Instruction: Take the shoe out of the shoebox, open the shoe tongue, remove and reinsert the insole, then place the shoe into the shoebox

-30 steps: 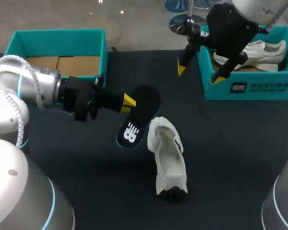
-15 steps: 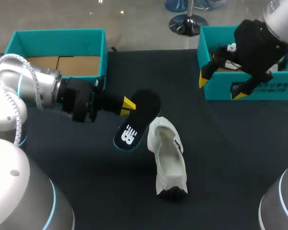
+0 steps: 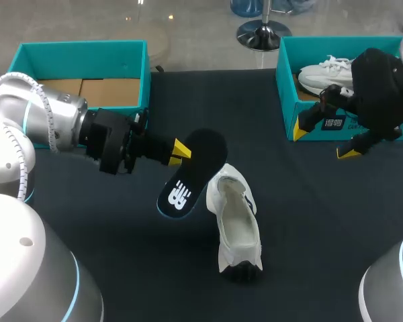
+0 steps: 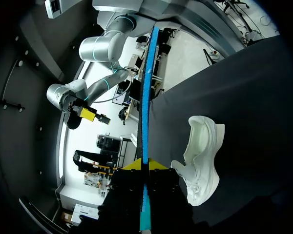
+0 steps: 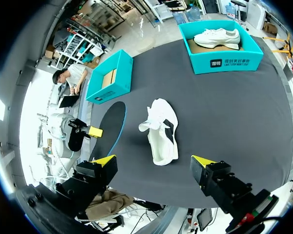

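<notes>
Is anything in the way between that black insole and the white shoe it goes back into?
Nothing visible. The insole, held in the left fingers, hangs right beside the shoe, with only bare table between them.

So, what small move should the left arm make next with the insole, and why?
Probably lower the insole toward the table and to the left, away from the shoe: the left gripper is shut on it, and the shoe lies just beside it, mouth up.

White shoe (image 3: 236,225), black insole (image 3: 191,173) apparently aloft
</notes>
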`<act>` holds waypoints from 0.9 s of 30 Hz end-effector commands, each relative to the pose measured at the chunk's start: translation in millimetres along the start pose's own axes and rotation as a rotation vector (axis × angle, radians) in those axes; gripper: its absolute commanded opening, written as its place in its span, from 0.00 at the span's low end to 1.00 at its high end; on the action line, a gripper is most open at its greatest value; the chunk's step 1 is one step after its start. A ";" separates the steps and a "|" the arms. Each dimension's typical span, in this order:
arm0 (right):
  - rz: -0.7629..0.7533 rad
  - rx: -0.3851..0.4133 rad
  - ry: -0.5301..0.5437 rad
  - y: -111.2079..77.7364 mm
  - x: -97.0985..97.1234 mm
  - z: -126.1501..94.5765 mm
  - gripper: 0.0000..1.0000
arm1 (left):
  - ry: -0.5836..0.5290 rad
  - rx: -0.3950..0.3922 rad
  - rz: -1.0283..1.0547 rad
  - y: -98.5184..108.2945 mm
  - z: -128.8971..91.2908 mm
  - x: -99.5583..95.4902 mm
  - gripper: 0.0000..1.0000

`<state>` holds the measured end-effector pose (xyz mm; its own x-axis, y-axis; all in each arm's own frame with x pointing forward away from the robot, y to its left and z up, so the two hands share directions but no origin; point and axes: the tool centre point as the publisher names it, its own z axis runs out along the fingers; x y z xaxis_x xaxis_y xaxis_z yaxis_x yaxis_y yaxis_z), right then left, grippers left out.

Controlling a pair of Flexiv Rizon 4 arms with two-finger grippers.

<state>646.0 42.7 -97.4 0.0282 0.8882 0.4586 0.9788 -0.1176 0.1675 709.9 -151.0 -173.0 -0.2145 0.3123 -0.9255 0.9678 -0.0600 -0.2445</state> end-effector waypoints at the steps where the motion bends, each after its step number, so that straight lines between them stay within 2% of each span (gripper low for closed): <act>1: 0.001 0.011 -0.007 5.0 2.9 1.8 1.00 | 0.023 -0.012 0.009 -17.9 -6.3 1.8 0.00; 6: 0.001 0.011 -0.007 5.0 2.9 1.8 1.00 | 0.056 -0.024 -0.004 -38.1 -13.7 16.2 0.00; 11: 0.001 0.011 -0.007 5.0 2.9 1.8 1.00 | 0.104 -0.049 -0.077 -64.0 -21.1 41.2 0.00; 16: 0.001 0.011 -0.007 5.0 2.9 1.8 1.00 | 0.133 -0.020 -0.110 -89.6 -22.1 62.6 0.00; 23: 0.001 0.011 -0.007 5.0 2.9 1.8 1.00 | 0.134 -0.002 -0.150 -106.7 -16.3 83.5 0.00; 27: 0.001 0.011 -0.007 5.0 2.9 1.8 1.00 | 0.130 0.019 -0.165 -110.9 -9.4 86.3 0.00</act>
<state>647.4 43.1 -96.8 0.0280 0.8896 0.4560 0.9797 -0.1149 0.1641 593.8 -106.8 -221.4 -0.3503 0.4444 -0.8245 0.9145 -0.0281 -0.4037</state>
